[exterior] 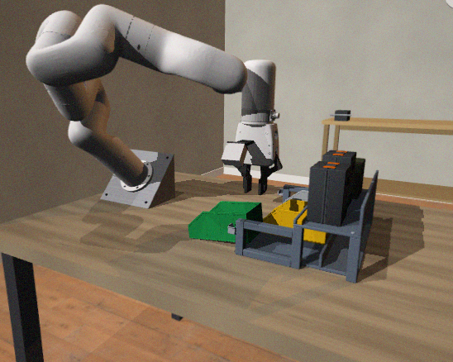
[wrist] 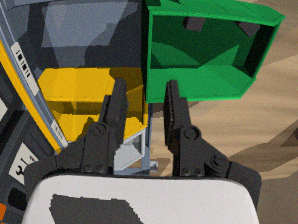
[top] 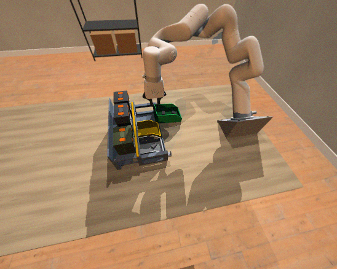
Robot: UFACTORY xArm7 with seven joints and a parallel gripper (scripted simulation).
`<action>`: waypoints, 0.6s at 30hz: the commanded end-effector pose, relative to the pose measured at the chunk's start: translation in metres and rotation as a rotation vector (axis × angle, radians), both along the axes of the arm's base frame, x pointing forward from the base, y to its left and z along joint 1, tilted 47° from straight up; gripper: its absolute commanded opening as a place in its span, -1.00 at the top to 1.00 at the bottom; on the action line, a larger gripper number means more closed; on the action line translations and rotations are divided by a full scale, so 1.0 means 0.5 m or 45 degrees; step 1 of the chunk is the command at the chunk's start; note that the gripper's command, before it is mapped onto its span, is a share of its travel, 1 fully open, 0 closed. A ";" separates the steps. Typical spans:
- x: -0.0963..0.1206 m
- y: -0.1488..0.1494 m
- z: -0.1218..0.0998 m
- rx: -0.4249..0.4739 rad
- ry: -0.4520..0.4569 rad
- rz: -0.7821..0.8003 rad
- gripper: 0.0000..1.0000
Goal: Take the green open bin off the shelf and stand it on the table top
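The green bin (top: 173, 117) (exterior: 214, 227) (wrist: 200, 83) stands upright and looks level, low at the front edge of the grey-blue shelf (top: 152, 158) (exterior: 270, 228). Dark parts (top: 163, 112) (wrist: 193, 23) lie in it. The views do not show clearly whether its back touches the shelf. The yellow bin (top: 148, 129) (wrist: 75, 85) and a light grey bin (wrist: 127, 156) sit in the shelf. My gripper (top: 155, 102) (exterior: 255, 191) (wrist: 145, 93) is partly open and empty, above the bins. In the wrist view its fingers appear near the green bin's side.
Dark cases (top: 121, 114) (exterior: 328, 194) and an olive case (top: 122, 142) stand upright on the shelf's rear part, behind a yellow rail (top: 134, 129). The arm's angled base (top: 244, 126) (exterior: 160, 182) stands on the table, on the bin's far side from the cases.
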State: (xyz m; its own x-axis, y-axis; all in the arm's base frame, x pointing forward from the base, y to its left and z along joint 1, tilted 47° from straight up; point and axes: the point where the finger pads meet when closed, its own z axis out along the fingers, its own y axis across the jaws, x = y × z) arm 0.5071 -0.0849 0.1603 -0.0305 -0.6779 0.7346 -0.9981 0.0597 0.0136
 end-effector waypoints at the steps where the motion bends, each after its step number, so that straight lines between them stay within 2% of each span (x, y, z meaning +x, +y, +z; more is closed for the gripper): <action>1: 0.002 -0.001 -0.003 0.002 -0.004 0.005 0.35; 18: 0.001 -0.016 -0.017 0.002 -0.004 0.005 0.35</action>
State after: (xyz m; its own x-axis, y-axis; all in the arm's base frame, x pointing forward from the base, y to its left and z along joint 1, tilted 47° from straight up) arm 0.5065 -0.0921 0.1534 -0.0305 -0.6780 0.7344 -0.9982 0.0593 0.0132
